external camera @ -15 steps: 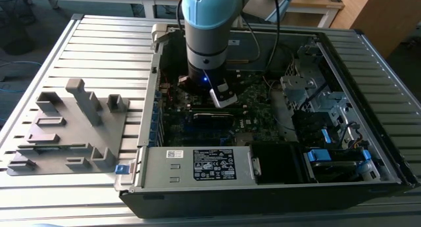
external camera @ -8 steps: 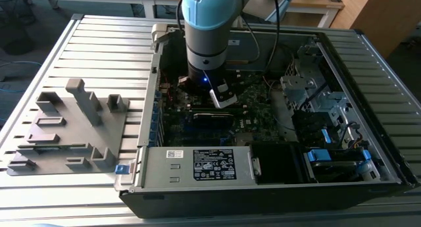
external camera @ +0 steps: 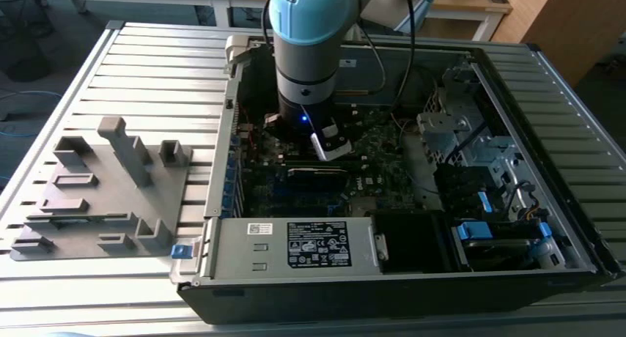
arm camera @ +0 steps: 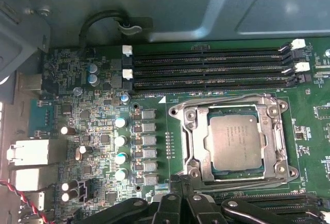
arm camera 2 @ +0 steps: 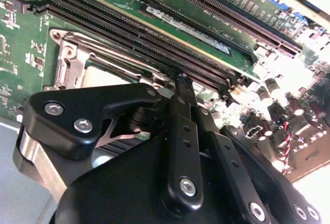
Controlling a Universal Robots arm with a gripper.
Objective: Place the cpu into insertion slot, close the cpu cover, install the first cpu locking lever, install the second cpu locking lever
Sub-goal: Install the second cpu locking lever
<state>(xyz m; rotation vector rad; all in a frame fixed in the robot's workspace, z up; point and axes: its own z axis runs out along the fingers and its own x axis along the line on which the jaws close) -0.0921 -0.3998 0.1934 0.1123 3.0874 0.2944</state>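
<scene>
**CPU seated under cover, gripper just beside socket**

In the first wrist view the cpu sits flat in the insertion slot, w/ the cpu cover down around it. Faint print on the chip top, too small to read. The gripper is just beside the socket's edge, mostly cut off by the frame. In the second wrist view its black fingers look pinched together w/ nothing between; linkage hides most of the socket. Exterior view: arm stands inside the open PC case; its white label is unreadable.

Dim case interior, bright glare at edges, soft focus
</scene>
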